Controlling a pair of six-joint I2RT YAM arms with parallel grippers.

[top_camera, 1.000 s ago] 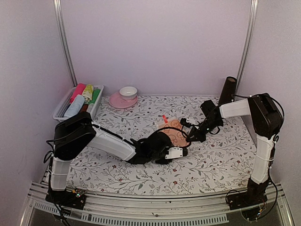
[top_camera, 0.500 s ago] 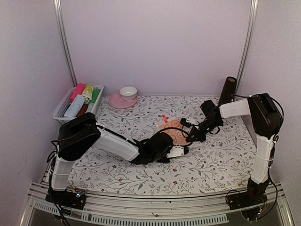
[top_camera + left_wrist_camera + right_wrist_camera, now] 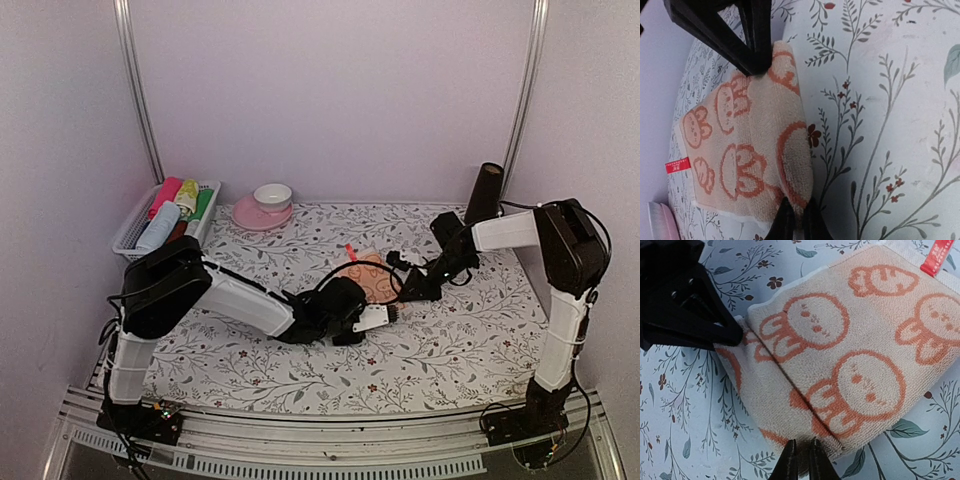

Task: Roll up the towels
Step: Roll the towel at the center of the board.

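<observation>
The peach-orange towel (image 3: 371, 277) with pale rabbit prints lies mid-table on the floral sheet, its near edge curled into a short roll (image 3: 765, 395). My left gripper (image 3: 796, 217) is shut on one end of that roll (image 3: 795, 170). My right gripper (image 3: 801, 455) is starting to open at the other end. Each gripper shows at the far end of the other's view: the right one in the left wrist view (image 3: 756, 62), the left one in the right wrist view (image 3: 732, 332). A red tag (image 3: 936, 255) marks the towel's far edge. A pale blue rolled cloth (image 3: 159, 227) lies in the basket.
A white basket (image 3: 130, 232) with several coloured rolls stands at the back left. A pink plate (image 3: 250, 216) with a white cup (image 3: 272, 194) sits beside it. A dark cylinder (image 3: 486, 190) stands at the back right. Side walls close in both sides.
The left arm has swung a little, and both grippers have shifted slightly away from the near edge with the towel's rolled edge in them. More of the towel now shows beyond the left wrist.
</observation>
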